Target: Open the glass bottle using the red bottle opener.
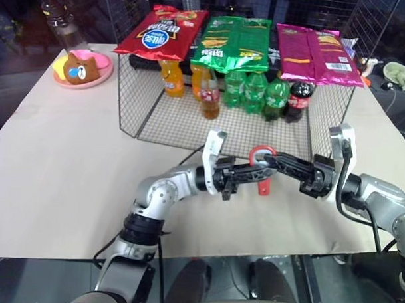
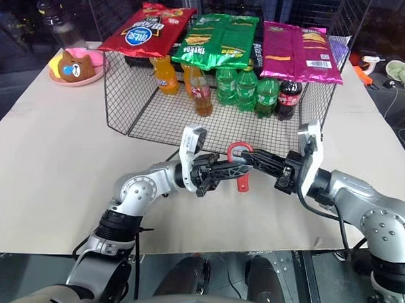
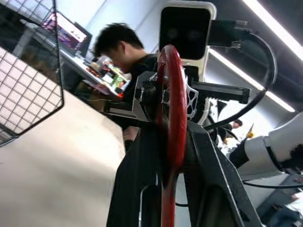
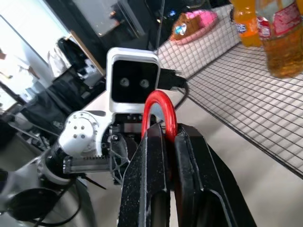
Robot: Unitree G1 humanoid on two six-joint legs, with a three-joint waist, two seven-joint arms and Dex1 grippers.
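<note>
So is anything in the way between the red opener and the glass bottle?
No. The basket's front is open between the opener, held by both grippers, and the glass bottle inside the basket.

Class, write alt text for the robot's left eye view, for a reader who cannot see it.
Two robot grippers, left and right, meet above a tan table, both clamped on a red bottle opener. Behind them a wire basket holds a glass bottle among orange and green soda bottles, with snack bags on top.
</note>
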